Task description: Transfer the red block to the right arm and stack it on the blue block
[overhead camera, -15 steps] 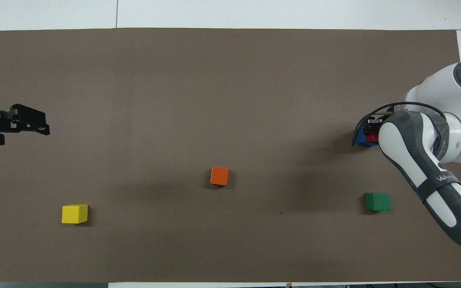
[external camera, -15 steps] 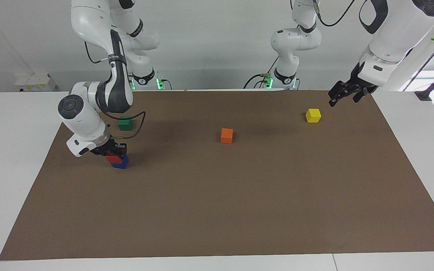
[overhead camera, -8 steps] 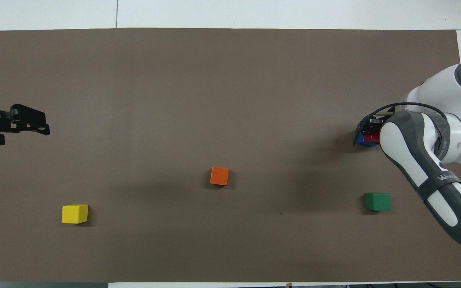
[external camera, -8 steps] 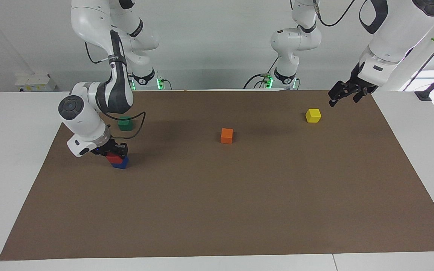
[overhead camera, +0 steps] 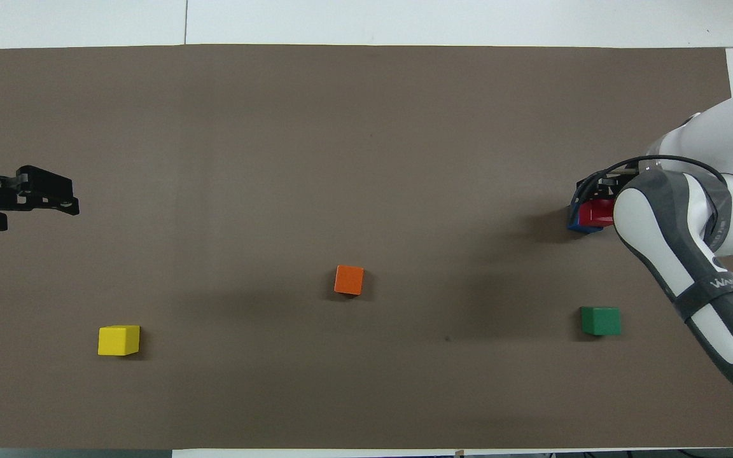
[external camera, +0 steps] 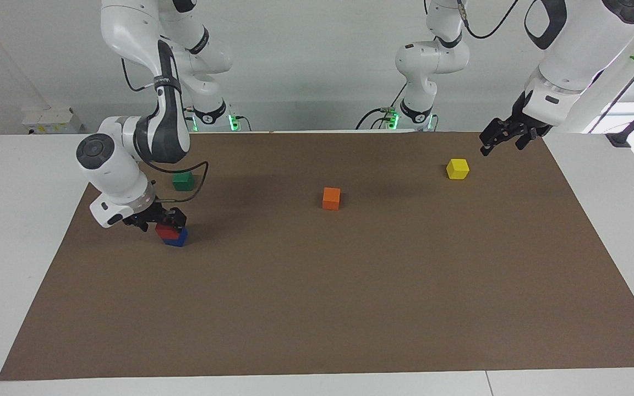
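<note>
Red block [external camera: 164, 230] sits on top of the blue block [external camera: 176, 238], edges roughly aligned — stack stands toward the right arm's end of the counter, on the brown mat [external camera: 350, 286]. In the overhead view only a sliver of blue [overhead camera: 574, 222] shows under the red [overhead camera: 594, 212].

Right gripper [external camera: 157, 218] is low over the stack, just above the red block; whether its fingers grip the block cannot be told from either view. The right arm [external camera: 121, 170] bends in over the mat's edge here, cable looped at the wrist.

Green block [external camera: 183, 180] lies nearer to the robots than the stack, apart from it. Orange block [external camera: 331, 198] is near mid-mat. Yellow block [external camera: 457, 168] lies toward the left arm's end.

Left gripper [external camera: 494, 139] hangs in the air over the mat's edge, well away from the yellow block — fingers parted, holding nothing [overhead camera: 45, 191]; this arm waits.

Surface: brown mat covers most of the white counter [external camera: 14, 220], with white margins showing at both ends. A wide stretch of the mat farther from the robots is bare. Plain white wall at the robots' end.
</note>
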### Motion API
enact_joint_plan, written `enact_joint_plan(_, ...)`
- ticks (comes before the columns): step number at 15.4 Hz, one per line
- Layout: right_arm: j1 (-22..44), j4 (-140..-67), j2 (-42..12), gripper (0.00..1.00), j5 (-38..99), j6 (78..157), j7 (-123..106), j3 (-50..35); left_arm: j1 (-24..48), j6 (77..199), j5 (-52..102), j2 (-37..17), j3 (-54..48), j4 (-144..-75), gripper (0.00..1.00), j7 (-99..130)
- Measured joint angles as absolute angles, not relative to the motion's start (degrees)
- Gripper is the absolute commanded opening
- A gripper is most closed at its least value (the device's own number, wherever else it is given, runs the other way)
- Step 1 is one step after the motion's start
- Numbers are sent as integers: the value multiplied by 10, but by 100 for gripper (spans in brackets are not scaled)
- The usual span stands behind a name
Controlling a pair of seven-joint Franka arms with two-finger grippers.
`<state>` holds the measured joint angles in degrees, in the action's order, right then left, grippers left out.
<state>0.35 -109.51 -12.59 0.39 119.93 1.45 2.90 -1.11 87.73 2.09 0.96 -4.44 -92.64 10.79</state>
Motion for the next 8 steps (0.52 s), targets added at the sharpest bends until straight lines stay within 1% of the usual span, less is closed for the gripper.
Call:
enact_joint_plan(3, 3, -1075, -92, 100, 4, 1199, -18, 28, -11, 877, 21, 10, -44, -926, 100, 108)
enact_joint_plan(5, 2, -1053, -72, 100, 4, 1184, -52, 29, -11, 877, 21, 10, -44, -926, 100, 108)
enact_joint_plan(8, -1, -1002, -52, 100, 4, 1106, -71, 29, -11, 877, 21, 10, -44, -926, 100, 108)
